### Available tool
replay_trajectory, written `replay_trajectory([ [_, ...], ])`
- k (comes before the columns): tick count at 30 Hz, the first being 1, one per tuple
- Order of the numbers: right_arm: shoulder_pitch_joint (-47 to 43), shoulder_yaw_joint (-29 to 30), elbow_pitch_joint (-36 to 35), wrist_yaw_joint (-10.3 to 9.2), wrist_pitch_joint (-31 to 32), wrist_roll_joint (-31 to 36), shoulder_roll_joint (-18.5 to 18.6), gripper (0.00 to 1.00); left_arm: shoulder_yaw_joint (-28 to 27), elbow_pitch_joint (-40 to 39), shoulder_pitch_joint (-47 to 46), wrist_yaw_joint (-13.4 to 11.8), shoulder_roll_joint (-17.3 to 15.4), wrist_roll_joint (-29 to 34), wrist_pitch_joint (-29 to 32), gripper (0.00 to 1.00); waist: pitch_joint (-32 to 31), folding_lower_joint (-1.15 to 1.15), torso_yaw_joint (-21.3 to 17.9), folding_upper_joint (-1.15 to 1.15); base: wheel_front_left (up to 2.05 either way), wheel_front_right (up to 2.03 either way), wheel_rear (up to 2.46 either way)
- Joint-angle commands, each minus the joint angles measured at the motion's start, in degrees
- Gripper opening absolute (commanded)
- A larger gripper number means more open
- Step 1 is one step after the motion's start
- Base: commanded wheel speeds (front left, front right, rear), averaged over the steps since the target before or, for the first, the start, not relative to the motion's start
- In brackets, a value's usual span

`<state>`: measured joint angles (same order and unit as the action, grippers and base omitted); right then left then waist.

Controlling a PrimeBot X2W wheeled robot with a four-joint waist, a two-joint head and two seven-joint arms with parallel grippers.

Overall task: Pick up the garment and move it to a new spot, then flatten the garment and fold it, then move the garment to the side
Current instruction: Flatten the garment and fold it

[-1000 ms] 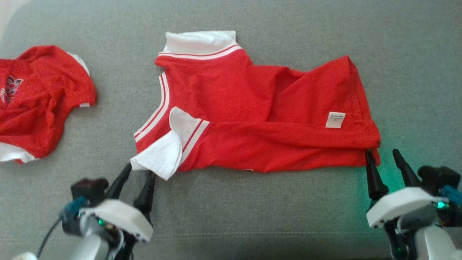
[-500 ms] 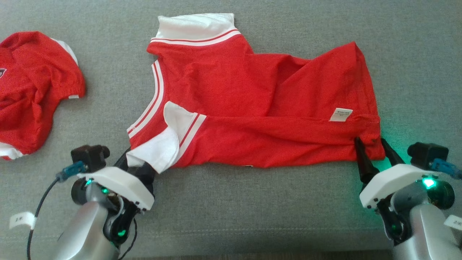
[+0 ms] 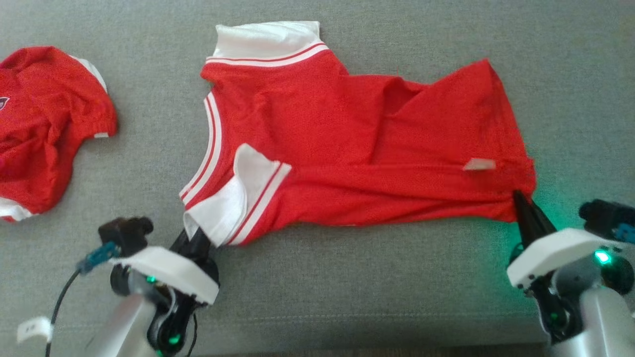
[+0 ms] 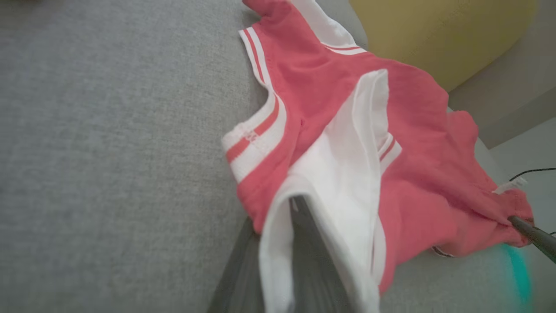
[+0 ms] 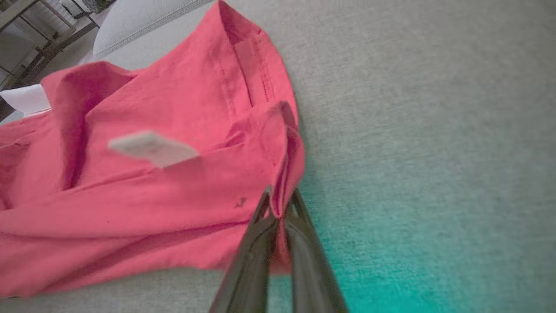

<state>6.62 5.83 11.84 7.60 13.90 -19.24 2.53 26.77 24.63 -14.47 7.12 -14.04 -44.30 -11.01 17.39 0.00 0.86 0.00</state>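
The garment (image 3: 347, 139) is a red jersey with white, red-striped trim, lying spread sideways on the grey cushion, neck end to the left. My left gripper (image 3: 196, 237) is shut on the garment's white sleeve trim at its near left corner; the left wrist view shows the white cloth (image 4: 339, 182) draped over the fingers (image 4: 304, 217). At the near right corner my right gripper (image 3: 521, 201) is shut on the garment's red hem, and in the right wrist view the gripper (image 5: 280, 204) pinches a fold of the garment (image 5: 152, 174). A white label (image 3: 478, 164) lies near that corner.
A second red garment (image 3: 44, 124) lies crumpled at the left edge of the grey cushion (image 3: 347, 287). A yellow cushion (image 4: 438, 34) shows beyond the garment in the left wrist view. The grey cushion's seamed edge shows at the far end in the right wrist view.
Both grippers went from open beside the garment's near corners to shut on them. The near edge has lifted slightly and the label has tipped over. The camera view shifted.
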Motion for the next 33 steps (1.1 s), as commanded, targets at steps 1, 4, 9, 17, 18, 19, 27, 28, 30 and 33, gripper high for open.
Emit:
replay_trajectory([
  [1, -0.46, -0.44, -2.28, -0.11, -0.19, -0.37, 0.35, 0.00, -2.61, -1.94, 0.12, 0.16, -1.69, -0.43, -0.84, 0.00, -0.11, 0.00, 0.00, 0.00, 0.00, 0.00, 0.00],
  [4, -1.87, 0.92, -3.30, -0.11, 0.64, -0.65, 0.35, 0.00, -3.96, -4.90, 2.58, -0.48, -2.16, -1.44, -1.57, 0.00, -0.47, 0.00, 0.17, 0.00, 0.00, 0.00, 0.00],
  [9, -4.43, 2.85, -4.69, -0.11, 2.02, -0.69, 0.35, 0.00, -4.87, -10.18, 6.90, -2.22, -3.24, -2.94, -0.59, 0.00, -1.20, 0.00, 0.57, 0.00, 0.00, 0.00, 0.00],
  [17, -9.01, 3.78, -6.19, -0.11, 2.74, -2.33, 0.35, 0.00, -4.53, -17.89, 14.43, -6.27, -3.98, -5.01, 3.08, 0.00, -2.85, 0.00, 0.07, 0.00, 0.00, 0.00, 0.00],
  [18, -9.23, 3.70, -6.20, -0.11, 2.85, -2.37, 0.35, 0.00, -4.35, -18.42, 14.76, -6.65, -4.15, -4.97, 3.59, 0.00, -2.96, 0.00, 0.01, 0.00, 0.00, 0.00, 0.00],
  [19, -9.27, 3.60, -6.16, -0.11, 2.87, -2.50, 0.35, 0.00, -4.18, -18.78, 14.78, -6.87, -4.34, -4.93, 4.12, 0.00, -3.01, 0.00, 0.02, 0.00, 0.00, 0.00, 0.00],
  [27, -7.29, 0.96, -8.06, -0.11, -1.09, -0.25, 0.35, 1.00, -4.44, -18.22, 11.91, -9.73, -5.14, -2.69, 4.76, 1.00, -4.26, 0.00, -0.16, 0.00, 0.00, 0.00, 0.00],
  [28, -7.12, 0.67, -8.80, -0.11, -2.18, 0.44, 0.35, 1.00, -4.68, -18.25, 11.62, -10.13, -5.05, -2.48, 4.39, 1.00, -4.53, 0.00, -0.20, 0.00, 0.00, 0.00, 0.00],
  [30, -6.90, 0.08, -10.43, -0.11, -4.25, 1.64, 0.35, 1.00, -5.04, -18.46, 11.15, -10.92, -5.00, -2.04, 3.87, 1.00, -5.02, 0.00, -0.26, 0.00, 0.00, 0.00, 0.00],
  [33, -6.66, -1.19, -13.04, -0.11, -6.85, 3.88, 0.34, 1.00, -5.39, -19.03, 10.92, -12.27, -5.28, -0.82, 2.92, 1.00, -5.92, 0.00, -0.54, 0.00, 0.00, 0.00, 0.00],
])
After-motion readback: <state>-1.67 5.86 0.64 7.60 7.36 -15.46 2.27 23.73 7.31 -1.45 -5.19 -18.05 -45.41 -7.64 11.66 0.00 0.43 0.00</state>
